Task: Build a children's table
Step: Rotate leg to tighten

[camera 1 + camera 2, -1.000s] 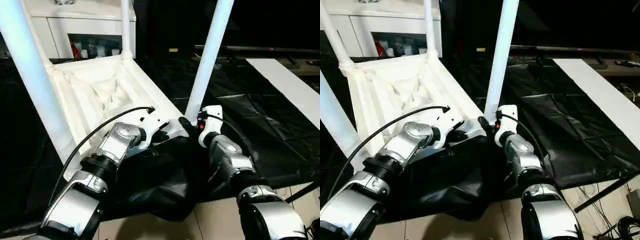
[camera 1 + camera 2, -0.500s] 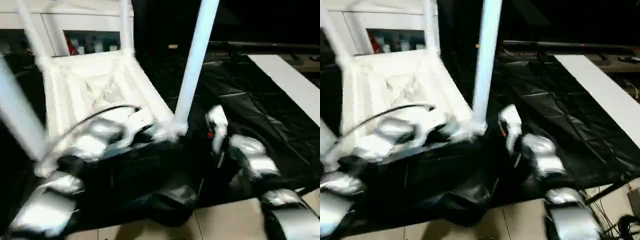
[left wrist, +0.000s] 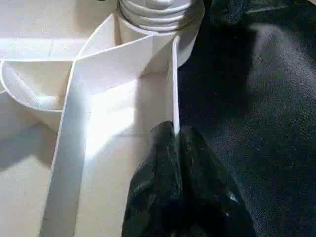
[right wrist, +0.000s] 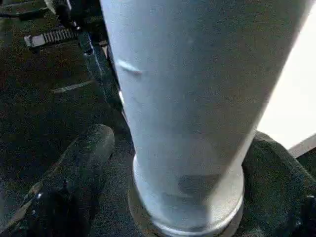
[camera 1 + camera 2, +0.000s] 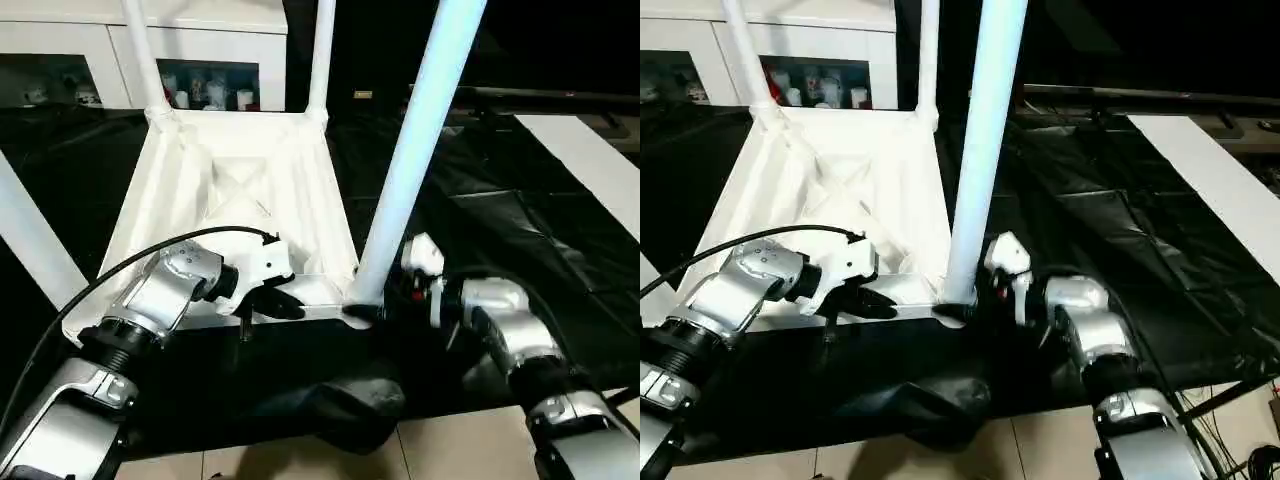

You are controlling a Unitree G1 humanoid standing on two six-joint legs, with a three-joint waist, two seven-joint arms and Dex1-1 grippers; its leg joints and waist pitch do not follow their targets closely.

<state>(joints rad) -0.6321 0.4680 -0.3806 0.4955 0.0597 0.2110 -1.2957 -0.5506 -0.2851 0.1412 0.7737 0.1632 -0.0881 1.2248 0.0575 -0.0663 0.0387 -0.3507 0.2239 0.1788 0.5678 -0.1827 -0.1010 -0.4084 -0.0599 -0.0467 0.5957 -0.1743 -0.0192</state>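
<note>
The children's table lies upside down on a work table, its ribbed white top (image 5: 240, 180) facing up. White legs stand in its corner sockets: far left (image 5: 140, 55), far right (image 5: 320, 55), near left (image 5: 30, 240) and near right (image 5: 415, 150). My left gripper (image 5: 285, 305) is shut on the top's thin near rim wall (image 3: 173, 98), close to the near right socket. My right gripper (image 4: 180, 138) is open at the foot of the near right leg (image 4: 187, 98). One finger (image 4: 74, 182) stands on each side, and the left one is apart from the leg.
A crumpled black sheet (image 5: 520, 220) covers the work table under and around the children's table. A flat white board (image 5: 590, 170) lies at the far right. A white cabinet (image 5: 200, 40) stands behind. Pale floor tiles (image 5: 450, 450) show near my arms.
The table top has turned and now sits squarer to me. My right gripper's fingers have spread wider around the near right leg's foot. My left gripper stays clamped on the rim.
</note>
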